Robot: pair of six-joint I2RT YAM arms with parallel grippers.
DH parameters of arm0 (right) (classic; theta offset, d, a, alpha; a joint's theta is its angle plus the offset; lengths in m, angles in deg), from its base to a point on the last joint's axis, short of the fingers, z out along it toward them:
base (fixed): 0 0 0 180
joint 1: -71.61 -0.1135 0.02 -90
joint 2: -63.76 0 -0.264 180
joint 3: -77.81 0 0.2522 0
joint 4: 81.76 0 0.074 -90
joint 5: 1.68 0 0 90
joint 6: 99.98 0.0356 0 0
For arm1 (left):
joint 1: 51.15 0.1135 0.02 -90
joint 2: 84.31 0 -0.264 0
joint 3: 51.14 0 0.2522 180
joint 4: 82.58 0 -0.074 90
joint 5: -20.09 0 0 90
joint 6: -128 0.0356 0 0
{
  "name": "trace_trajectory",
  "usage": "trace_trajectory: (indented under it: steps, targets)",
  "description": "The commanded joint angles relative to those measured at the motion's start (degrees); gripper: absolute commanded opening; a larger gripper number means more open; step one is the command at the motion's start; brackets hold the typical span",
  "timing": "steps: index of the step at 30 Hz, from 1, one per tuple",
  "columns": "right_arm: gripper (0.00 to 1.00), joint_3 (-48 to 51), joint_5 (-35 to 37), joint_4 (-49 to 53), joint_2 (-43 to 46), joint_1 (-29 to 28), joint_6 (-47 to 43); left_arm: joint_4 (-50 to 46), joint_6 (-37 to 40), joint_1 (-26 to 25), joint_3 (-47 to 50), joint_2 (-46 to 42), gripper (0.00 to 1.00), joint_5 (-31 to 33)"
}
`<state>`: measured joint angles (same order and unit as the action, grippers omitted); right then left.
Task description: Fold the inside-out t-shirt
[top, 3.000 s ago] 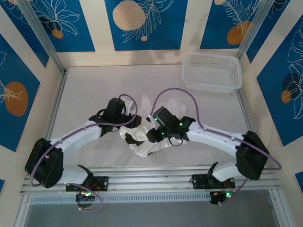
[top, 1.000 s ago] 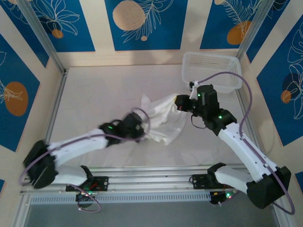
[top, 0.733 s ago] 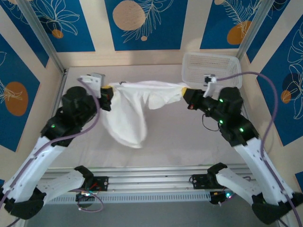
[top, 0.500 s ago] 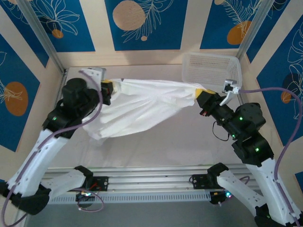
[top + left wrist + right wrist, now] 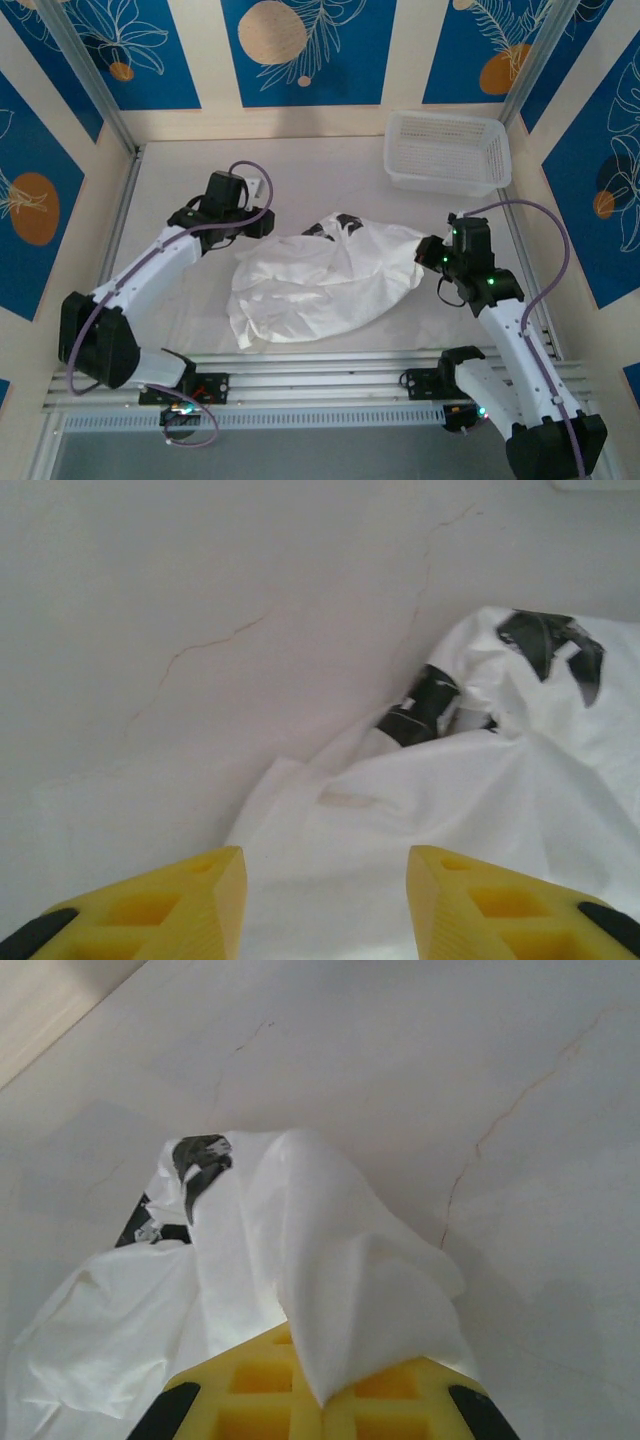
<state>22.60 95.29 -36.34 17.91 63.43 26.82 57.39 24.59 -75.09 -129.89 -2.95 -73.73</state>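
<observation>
surface: white table top (image 5: 190, 170) between blue-and-cream patterned walls (image 5: 300, 50), with a white plastic mesh basket (image 5: 447, 150) in the far right corner.
shirt: thin white crumpled cloth t-shirt (image 5: 320, 275) lies heaped at the table middle, between the arms.
left gripper (image 5: 320, 865): jaws apart, empty, just beside the shirt's left edge.
right gripper (image 5: 325, 1360): pinches a fold of the shirt's right edge.
risk: shirt is held on one side only, so a pull would probably drag and bunch it; the left fingers may catch several layers.
</observation>
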Motion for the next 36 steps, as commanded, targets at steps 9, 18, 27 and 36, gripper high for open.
trace_trajectory:
  steps: [9,18,27,36]
  targets:
    - [0.00,0.84,-10.73,-3.33,-0.82,1.35,3.28,-2.31,0.97,1.18,-4.21,19.49,0.52,0.84]
    - [0.00,-0.15,-10.70,-3.39,-1.31,1.35,3.71,-0.52,2.48,1.22,-4.04,21.86,0.00,-1.45]
    - [0.00,-11.61,-7.44,-8.63,2.68,4.87,7.06,0.11,-0.77,7.57,-10.63,-3.49,0.00,-5.10]
    - [0.00,-17.43,-3.16,-13.21,5.27,6.02,6.48,-4.07,1.96,8.53,-16.17,-21.41,0.00,6.53]
